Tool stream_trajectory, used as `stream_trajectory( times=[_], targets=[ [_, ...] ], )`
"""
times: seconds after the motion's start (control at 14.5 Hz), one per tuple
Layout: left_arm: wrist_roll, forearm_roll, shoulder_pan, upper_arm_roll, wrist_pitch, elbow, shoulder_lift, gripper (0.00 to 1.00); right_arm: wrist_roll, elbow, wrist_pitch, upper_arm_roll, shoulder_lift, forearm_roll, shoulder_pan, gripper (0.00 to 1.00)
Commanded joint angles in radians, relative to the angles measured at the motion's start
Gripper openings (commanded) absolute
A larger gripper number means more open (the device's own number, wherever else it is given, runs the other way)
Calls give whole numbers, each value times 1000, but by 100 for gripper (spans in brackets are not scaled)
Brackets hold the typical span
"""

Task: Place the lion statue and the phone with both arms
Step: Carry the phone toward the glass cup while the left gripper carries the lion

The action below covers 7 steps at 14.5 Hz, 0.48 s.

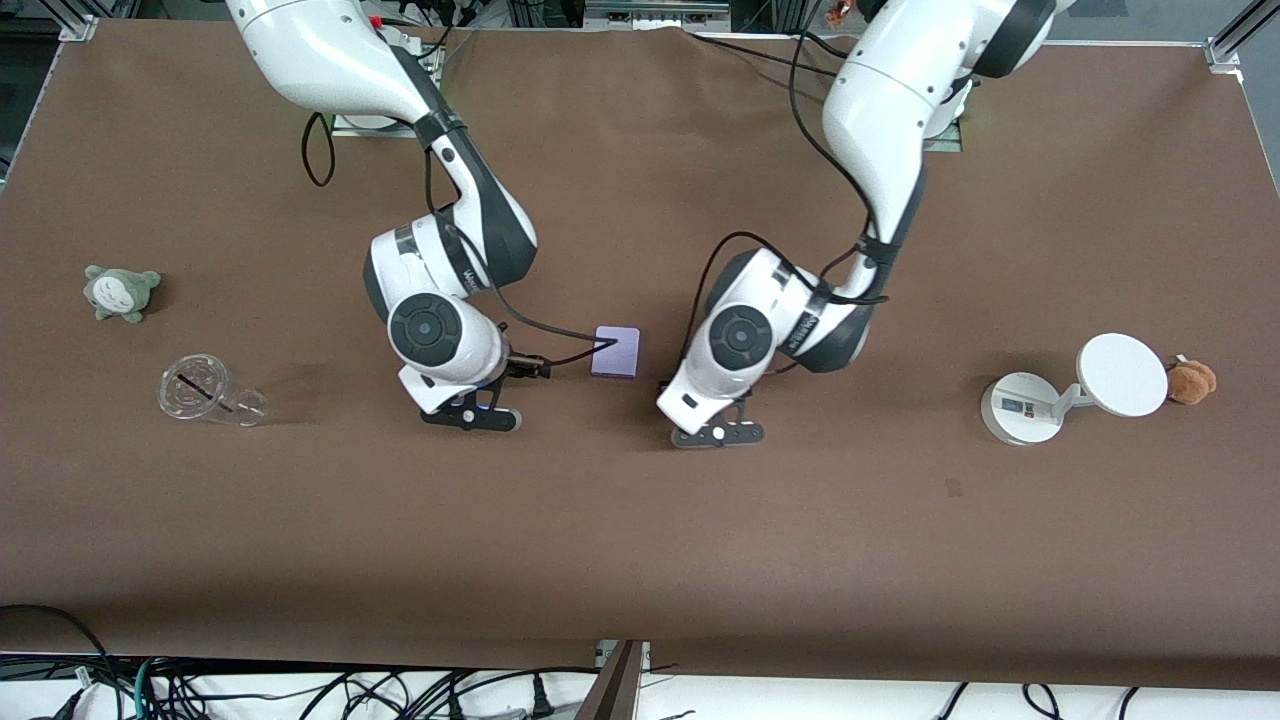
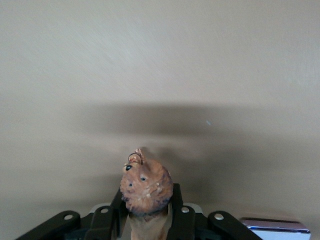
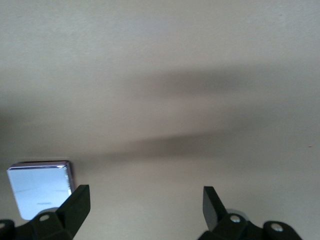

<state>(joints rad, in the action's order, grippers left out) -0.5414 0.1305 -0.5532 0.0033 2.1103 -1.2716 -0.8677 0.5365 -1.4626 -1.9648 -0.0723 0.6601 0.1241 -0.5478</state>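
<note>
Left wrist view: left claw [image 2: 147, 220] clamped on lion statue [image 2: 145, 187], right claw [image 3: 145, 205] wide beside phone [image 3: 40, 187] on worktop [image 1: 800, 550]; lift lion straight, keep grip centered.

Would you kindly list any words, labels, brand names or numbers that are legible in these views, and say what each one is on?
None can be read.
White stand: a small label on its base, too small to read.
Left arm's wrist: dark lettering, too blurred to read.
Right arm's wrist: dark lettering, too blurred to read.
Phone, lion statue: no text visible.
</note>
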Motion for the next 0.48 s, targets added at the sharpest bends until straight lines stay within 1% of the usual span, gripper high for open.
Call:
stream_trajectory(
  times=[0.0, 0.21, 0.41],
  targets=[
    [205, 4, 103, -8, -64, -18, 88, 0, 61, -27, -55, -1, -10, 8, -33, 100],
    [308, -2, 232, -6, -169, -23, 121, 0, 112, -24, -106, -1, 12, 8, -98, 100],
    [522, 1, 367, -8, -196, -28, 136, 0, 143, -22, -186, -3, 56, 9, -155, 100]
  ],
)
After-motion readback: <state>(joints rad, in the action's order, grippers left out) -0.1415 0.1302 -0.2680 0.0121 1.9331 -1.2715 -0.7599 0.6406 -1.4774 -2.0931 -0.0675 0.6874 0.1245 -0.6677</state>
